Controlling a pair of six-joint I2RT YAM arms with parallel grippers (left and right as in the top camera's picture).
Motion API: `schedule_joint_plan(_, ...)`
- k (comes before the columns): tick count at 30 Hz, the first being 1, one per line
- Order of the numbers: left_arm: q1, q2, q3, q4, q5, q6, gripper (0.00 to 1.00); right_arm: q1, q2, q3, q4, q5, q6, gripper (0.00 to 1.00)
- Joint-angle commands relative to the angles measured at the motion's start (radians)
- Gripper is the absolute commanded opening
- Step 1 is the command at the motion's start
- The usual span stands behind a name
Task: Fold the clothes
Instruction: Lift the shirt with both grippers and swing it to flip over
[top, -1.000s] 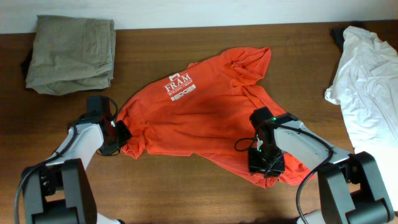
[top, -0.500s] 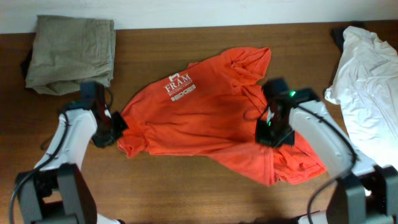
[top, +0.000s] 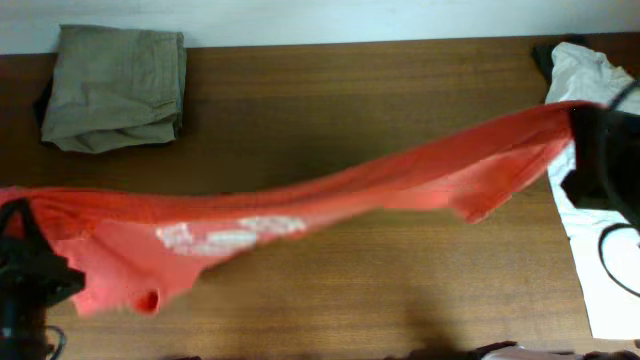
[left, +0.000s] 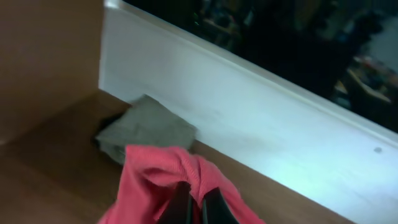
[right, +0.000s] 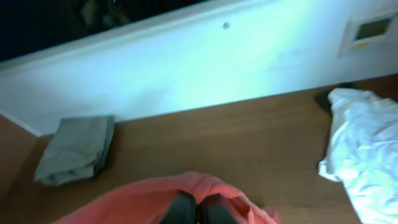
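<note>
The red-orange T-shirt (top: 330, 190) hangs stretched in the air across the table, from lower left to upper right, its white lettering (top: 230, 232) blurred near the left. My left gripper (top: 25, 275) at the far left is shut on one edge of the shirt; in the left wrist view its fingers (left: 198, 202) pinch a fold of the fabric (left: 168, 171). My right gripper (top: 600, 150) at the far right is shut on the other edge; in the right wrist view its fingers (right: 198, 211) pinch the cloth (right: 137, 199).
A folded olive-grey garment (top: 115, 85) lies at the back left; it shows in the left wrist view (left: 146, 127) and the right wrist view (right: 78, 149). A white garment (top: 600, 240) lies along the right edge, also in the right wrist view (right: 364, 143). A white wall (right: 205, 68) borders the table's back.
Both grippers have lifted and pulled apart to the table's far sides. The shirt, flat and crumpled on the table before, now hangs stretched in the air between them.
</note>
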Motion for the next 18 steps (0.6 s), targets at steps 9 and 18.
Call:
schedule_joint_plan(9,0.002,0.607,0.001,0.489,0.119,0.043,0.00,-0.023,0.431,0.006,0.357,0.235,-0.011,0.04)
schedule_joint_plan(18,0.002,0.670,0.404,0.496,0.209,0.130,0.00,-0.095,0.246,0.130,0.383,0.217,-0.100,0.04)
